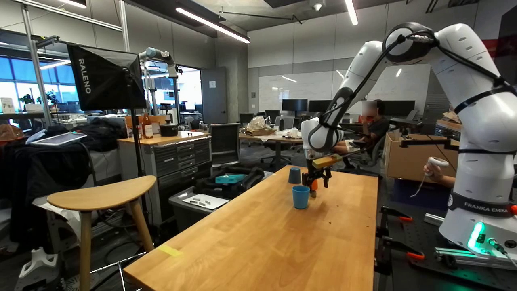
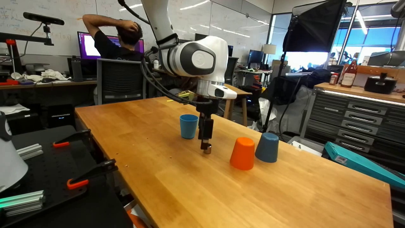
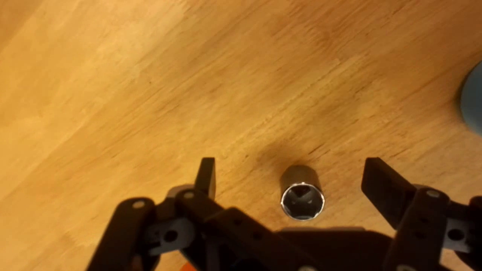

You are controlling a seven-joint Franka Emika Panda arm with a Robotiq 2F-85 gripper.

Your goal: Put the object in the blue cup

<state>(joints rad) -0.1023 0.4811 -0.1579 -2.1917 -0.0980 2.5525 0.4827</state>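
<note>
The object is a small, hollow metal socket [image 3: 301,194] standing upright on the wooden table. It also shows in both exterior views [image 1: 313,194] [image 2: 208,149]. My gripper [image 3: 289,167] is open and low over the table, with one finger on each side of the socket and neither touching it. The gripper also shows in both exterior views [image 1: 316,182] [image 2: 205,144]. The blue cup [image 2: 188,126] stands upright close by, open side up; it also shows in an exterior view [image 1: 300,197]. Its edge enters the wrist view at the right [image 3: 473,99]. Its inside is hidden.
An upturned orange cup [image 2: 242,154] stands across the socket from the blue cup, partly behind the gripper in an exterior view [image 1: 314,184]. An upturned dark blue cup [image 2: 267,148] stands beside it, also seen in an exterior view [image 1: 295,175]. Clamps [image 2: 77,184] line one table edge.
</note>
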